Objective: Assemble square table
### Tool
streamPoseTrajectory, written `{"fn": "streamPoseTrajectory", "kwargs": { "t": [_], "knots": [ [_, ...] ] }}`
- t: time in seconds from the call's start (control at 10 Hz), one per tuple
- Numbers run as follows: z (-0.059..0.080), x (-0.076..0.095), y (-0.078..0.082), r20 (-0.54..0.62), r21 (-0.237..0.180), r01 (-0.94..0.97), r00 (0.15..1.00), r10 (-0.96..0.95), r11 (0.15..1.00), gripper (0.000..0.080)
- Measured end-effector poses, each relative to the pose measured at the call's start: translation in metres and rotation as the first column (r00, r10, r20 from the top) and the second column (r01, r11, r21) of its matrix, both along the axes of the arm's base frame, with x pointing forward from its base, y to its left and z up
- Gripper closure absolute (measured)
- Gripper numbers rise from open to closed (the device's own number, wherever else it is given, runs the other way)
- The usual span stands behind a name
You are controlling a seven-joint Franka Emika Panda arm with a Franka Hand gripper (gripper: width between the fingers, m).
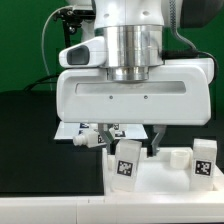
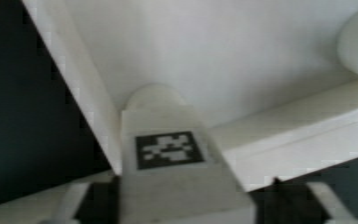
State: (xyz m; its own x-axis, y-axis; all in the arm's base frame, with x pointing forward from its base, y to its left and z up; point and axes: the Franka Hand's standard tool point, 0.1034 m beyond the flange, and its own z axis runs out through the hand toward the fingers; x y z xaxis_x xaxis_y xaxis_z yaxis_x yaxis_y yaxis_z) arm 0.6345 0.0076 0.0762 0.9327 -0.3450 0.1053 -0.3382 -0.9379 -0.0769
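Note:
The white square slab [image 1: 160, 186] lies at the front of the exterior view and fills most of the wrist view [image 2: 229, 50]. My gripper [image 1: 130, 152] hangs straight down over its left part, closing on a white leg [image 1: 126, 166] with a black-and-white tag. In the wrist view that leg [image 2: 167, 150] sits loose between my dark fingers [image 2: 98, 202] and points down at the slab near its edge. A second tagged leg [image 1: 205, 160] stands upright at the slab's right end. I cannot tell whether the leg between my fingers touches the slab.
The marker board [image 1: 78, 131] lies flat behind the gripper on the black table [image 1: 30, 130]. A pale strip [image 1: 40, 205] runs along the table's front edge. Green panels [image 1: 25, 50] stand at the back.

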Motion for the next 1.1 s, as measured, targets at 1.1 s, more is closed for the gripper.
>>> {"fn": "streamPoseTrajectory", "kwargs": {
  "t": [1.1],
  "knots": [
    [-0.0026,-0.0006,-0.003,-0.182,0.132,0.956,0.282,-0.942,0.261,0.0509]
  ]
}}
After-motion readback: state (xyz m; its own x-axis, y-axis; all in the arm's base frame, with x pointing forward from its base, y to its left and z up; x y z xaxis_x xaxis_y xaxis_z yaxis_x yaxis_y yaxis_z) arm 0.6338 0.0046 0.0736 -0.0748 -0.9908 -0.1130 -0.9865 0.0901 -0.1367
